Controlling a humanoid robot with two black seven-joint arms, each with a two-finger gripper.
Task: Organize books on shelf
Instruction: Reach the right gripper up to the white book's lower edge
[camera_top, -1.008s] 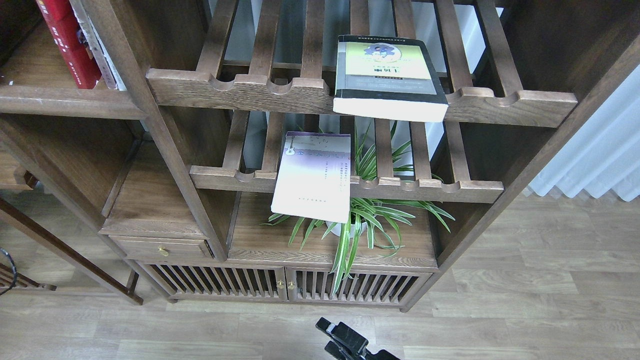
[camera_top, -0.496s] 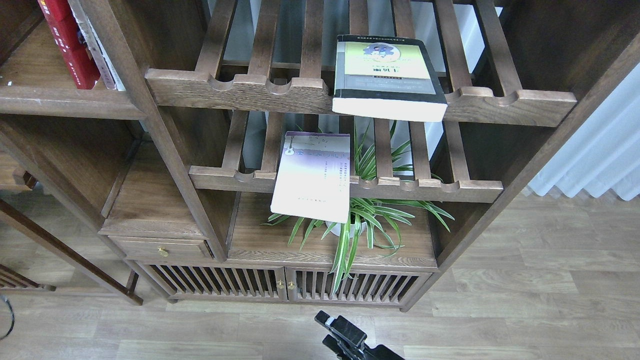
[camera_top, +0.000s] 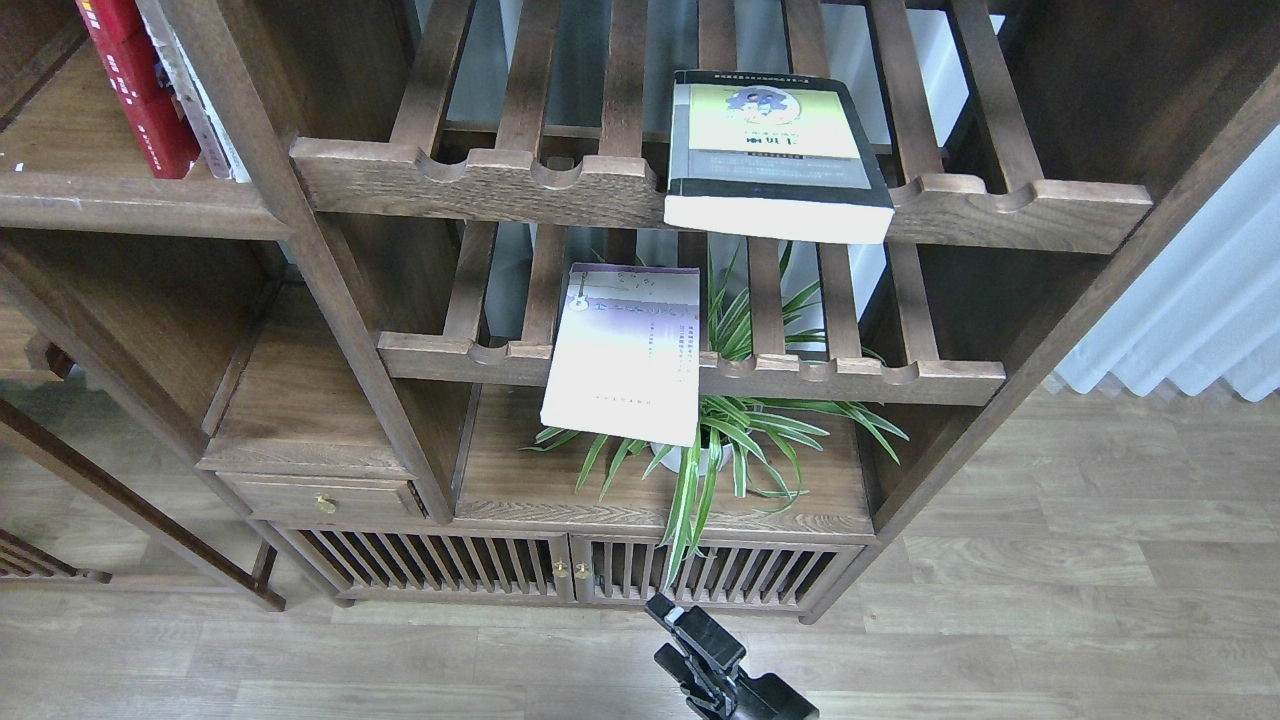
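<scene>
Dark-brown wood framed the bookcase: a thick black-grey paperback (camera_top: 778, 155) with a yellow-green panel, its title unreadable, lay on the upper slatted rack (camera_top: 720, 190). A lavender-white paperback (camera_top: 625, 350) overhung the lower rack's scalloped rail above a spider plant (camera_top: 730, 440). Red books (camera_top: 135, 85) stood on the solid shelf (camera_top: 130, 205). One black gripper (camera_top: 690, 645) showed at the bottom edge; its two fingers were apart.

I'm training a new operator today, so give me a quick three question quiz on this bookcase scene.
1. True or false: the black-grey book lies flat on the upper slatted rack.
2. What sits beneath the lavender-white book?
A. spider plant
B. lamp
C. box
3. Fill in: the red books stand at the upper ____ of the view.

Key: 1 true; 2 A, the spider plant; 3 left.
</scene>
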